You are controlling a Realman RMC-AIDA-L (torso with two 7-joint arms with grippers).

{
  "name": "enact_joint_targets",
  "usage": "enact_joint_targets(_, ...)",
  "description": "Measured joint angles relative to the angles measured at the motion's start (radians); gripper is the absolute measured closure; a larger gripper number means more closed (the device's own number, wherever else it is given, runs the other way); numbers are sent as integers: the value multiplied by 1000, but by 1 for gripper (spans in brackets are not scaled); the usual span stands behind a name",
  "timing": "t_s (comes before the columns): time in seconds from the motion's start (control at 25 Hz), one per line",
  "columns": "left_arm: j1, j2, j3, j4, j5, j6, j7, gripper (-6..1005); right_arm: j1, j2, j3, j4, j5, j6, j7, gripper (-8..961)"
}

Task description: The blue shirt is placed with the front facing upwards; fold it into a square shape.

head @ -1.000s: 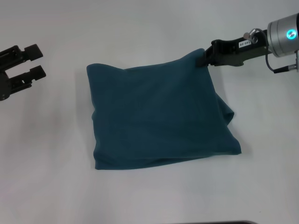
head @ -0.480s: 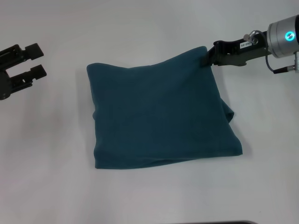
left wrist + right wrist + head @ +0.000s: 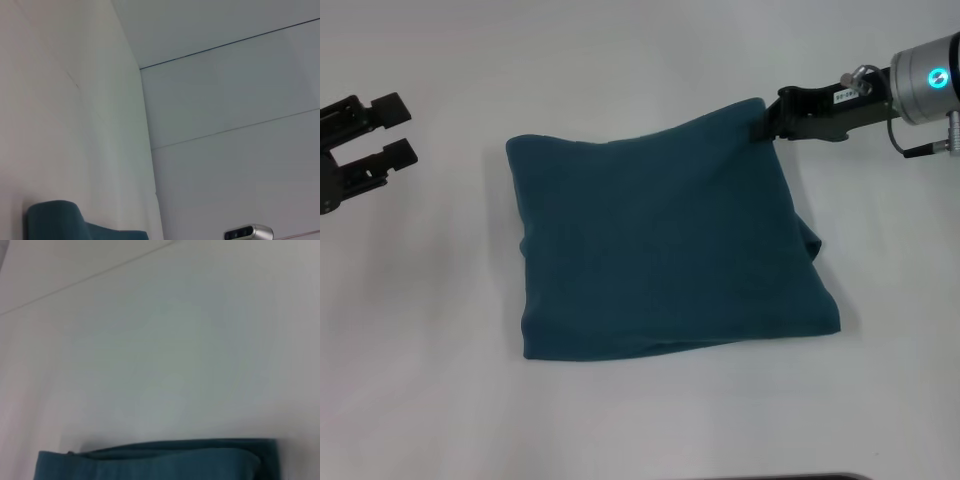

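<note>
Head view: right hand (image 3: 761, 125) pinches the far corner of the blue shirt (image 3: 665, 245), folded on the desk (image 3: 440, 400); left hand (image 3: 395, 128) spread, well apart. Right wrist view: shirt edge below. A snagged release could drag that corner askew.

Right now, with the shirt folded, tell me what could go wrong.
1. The right end effector sits at the far right corner of the shirt; pulling away while gripping could drag the top layer and spoil the fold.
2. The right edge bulges out from under the top layer, so the outline is not quite square.
3. The left end effector waits open, apart from the shirt, and cannot steady it.
</note>
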Motion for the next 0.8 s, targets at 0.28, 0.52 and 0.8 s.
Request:
enact_joint_targets(0.28,4,0,1,0,0,1,1,264,-3,-2,2,1,5,7,-9,847)
enact_joint_targets(0.52,8,-2,0,0,0,2,5,265,-4,-2,1,2,3,5,-7,835)
enact_joint_targets(0.8,6,-2,-1,0,0,2,5,265,-15,-53,13,-8,3,2,-2,704)
